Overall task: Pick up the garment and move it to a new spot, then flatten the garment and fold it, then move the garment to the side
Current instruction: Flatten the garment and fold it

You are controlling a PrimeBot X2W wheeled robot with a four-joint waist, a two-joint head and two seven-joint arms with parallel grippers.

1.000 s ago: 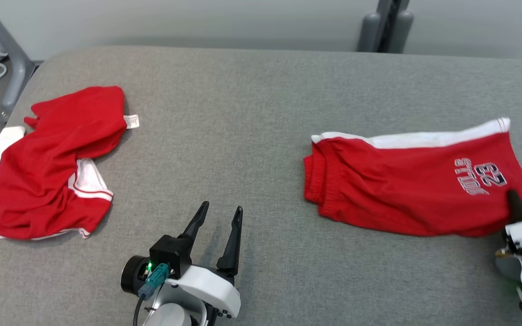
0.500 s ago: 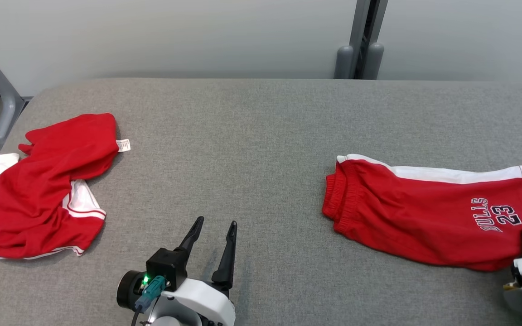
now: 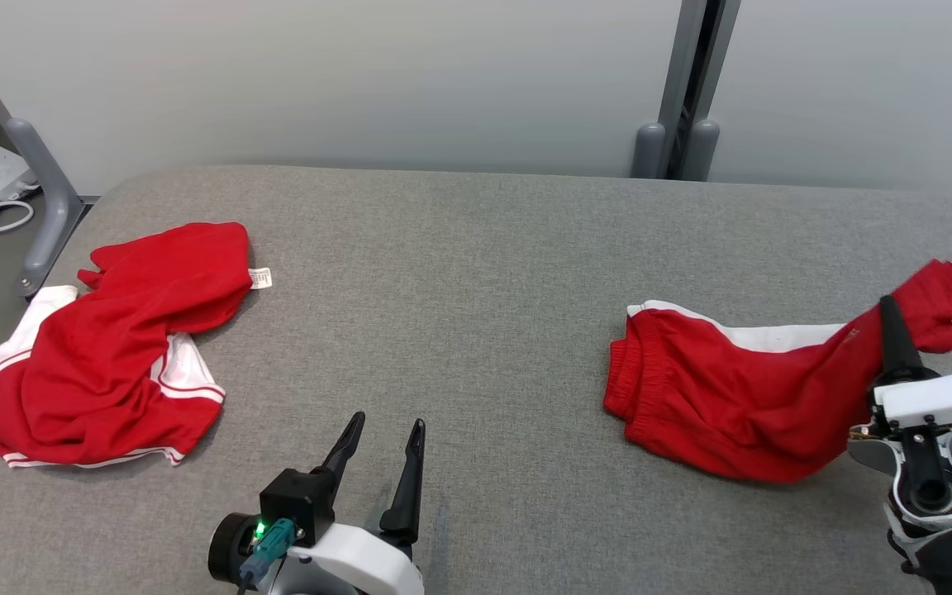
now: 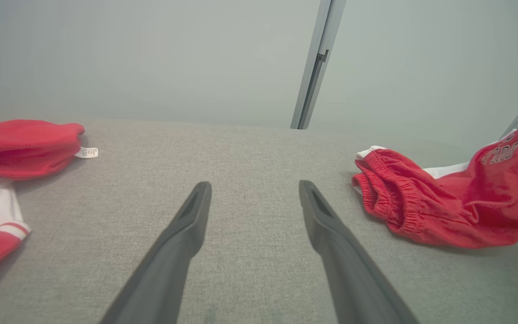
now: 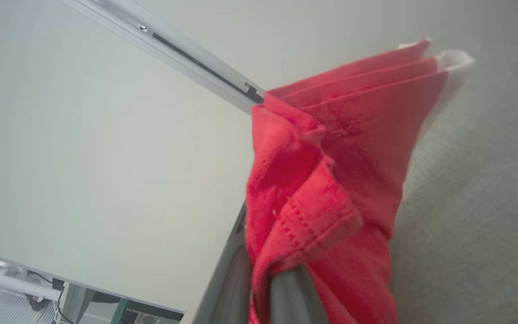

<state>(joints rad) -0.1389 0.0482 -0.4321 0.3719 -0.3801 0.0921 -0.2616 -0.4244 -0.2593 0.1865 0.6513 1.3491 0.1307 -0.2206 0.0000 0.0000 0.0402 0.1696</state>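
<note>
Lifted off the table (image 3: 459,273) since a moment ago, the hem end of the shorts (image 3: 716,405) now hangs in the air where before it lay flat. The right claw (image 3: 887,312) is clamped tight on that hem at 3 o'clock in the head view, its dark fingers pointing to 12. From the pinch the red cloth slopes down toward 9 o'clock to the waistband, which rests on the table. A white side stripe runs along the far edge. In the right wrist view the bunched hem rises above the fingers (image 5: 286,294) against the pale wall (image 5: 106,135). The left claw (image 3: 387,421) sits at 6 o'clock, jaws wide, holding nothing, over bare table. A second red-and-white heap (image 3: 104,347) lies at 9 o'clock, well apart from the shorts, with a white label (image 3: 260,278) poking out at its 2 o'clock.
</note>
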